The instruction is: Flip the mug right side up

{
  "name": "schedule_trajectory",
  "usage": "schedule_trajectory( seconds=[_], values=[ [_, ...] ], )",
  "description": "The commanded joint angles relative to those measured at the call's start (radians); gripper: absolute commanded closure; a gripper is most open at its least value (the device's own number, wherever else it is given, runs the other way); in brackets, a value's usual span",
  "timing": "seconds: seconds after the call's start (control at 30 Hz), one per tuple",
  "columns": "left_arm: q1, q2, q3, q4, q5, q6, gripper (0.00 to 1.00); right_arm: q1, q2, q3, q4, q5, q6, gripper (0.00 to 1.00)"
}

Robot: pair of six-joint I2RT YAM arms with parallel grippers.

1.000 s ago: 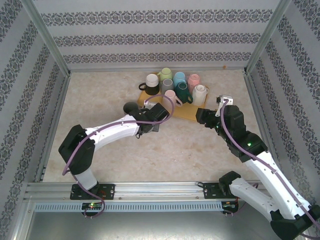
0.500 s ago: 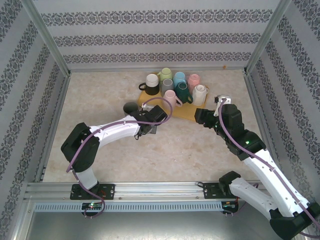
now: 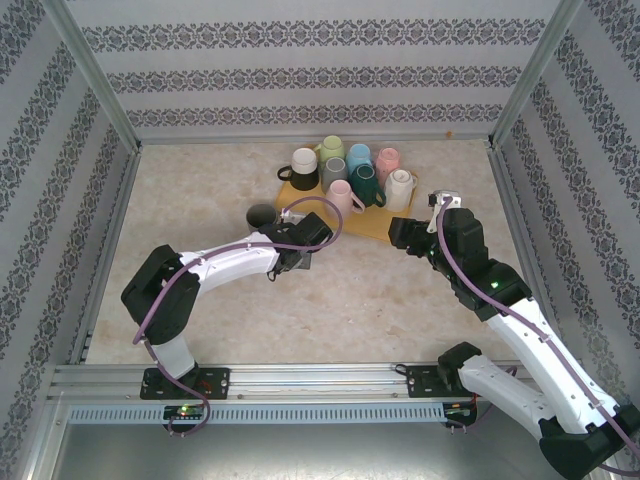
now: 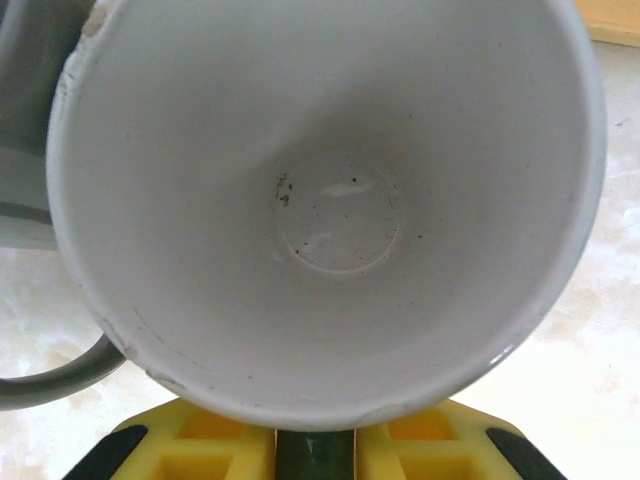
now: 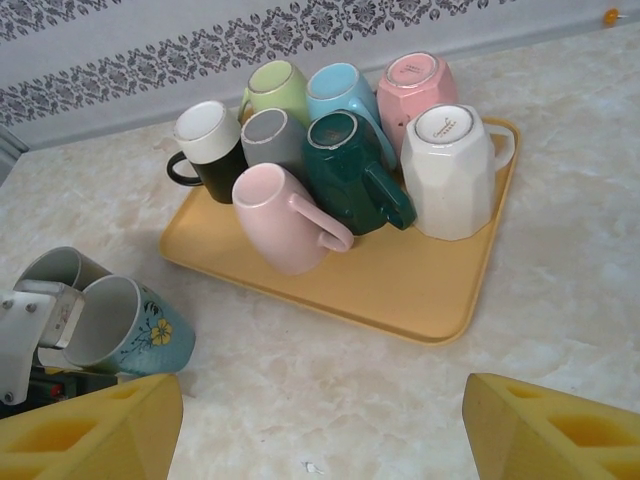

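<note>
Blue mug point(image 5: 140, 335) lies tilted, rim at left gripper point(image 4: 315, 450) fingertips.

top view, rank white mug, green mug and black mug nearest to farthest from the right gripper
From the right gripper:
1. white mug, right end of the tray, just beyond the gripper
2. green mug, middle of the tray
3. black mug, at the tray's left end
</note>
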Motion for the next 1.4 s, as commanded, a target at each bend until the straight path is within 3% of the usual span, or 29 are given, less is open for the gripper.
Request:
schedule_trajectory(
  seconds=[0.0, 0.2, 0.53, 0.7, 0.87, 1.0, 1.17, 1.23, 1.3, 1.37],
  values=[
    [0.015, -0.034, -0.01, 0.028, 0.008, -0.023, 0.75, -0.008, -0.002, -0.002, -0.009, -0.012, 0.008, 0.26],
    [0.014, -0.075, -0.011, 0.005, 0.028, -0.036, 0.57, -0.008, 0.001, 0.001, -0.024, -0.014, 0.002, 0.25],
    [0.014, -0.196, -0.026, -0.057, 0.046, -0.028, 0.54, 0.019, 0.017, 0.008, -0.005, -0.038, -0.022, 0.22],
    [0.012, -0.329, -0.032, -0.096, 0.076, 0.074, 0.53, 0.036, 0.081, 0.055, -0.031, -0.15, -0.197, 0.25],
    [0.018, -0.434, 0.005, -0.096, 0.207, 0.243, 0.47, -0.003, 0.244, 0.125, -0.027, -0.212, -0.298, 0.28],
    [0.056, -0.47, 0.043, -0.061, 0.391, 0.366, 0.41, -0.082, 0.411, 0.148, 0.102, -0.364, -0.294, 0.29],
    [0.12, -0.498, 0.013, -0.01, 0.414, 0.475, 0.4, -0.138, 0.608, 0.156, 0.345, -0.477, -0.396, 0.29],
    [0.149, -0.509, -0.015, 0.021, 0.439, 0.488, 0.41, -0.151, 0.669, 0.173, 0.414, -0.455, -0.449, 0.28],
    [0.158, -0.536, -0.05, 0.066, 0.449, 0.495, 0.41, -0.182, 0.756, 0.27, 0.368, -0.525, -0.494, 0.28],
    [0.161, -0.573, -0.089, 0.115, 0.45, 0.506, 0.41, -0.215, 0.866, 0.427, 0.213, -0.607, -0.528, 0.31]
  ],
)
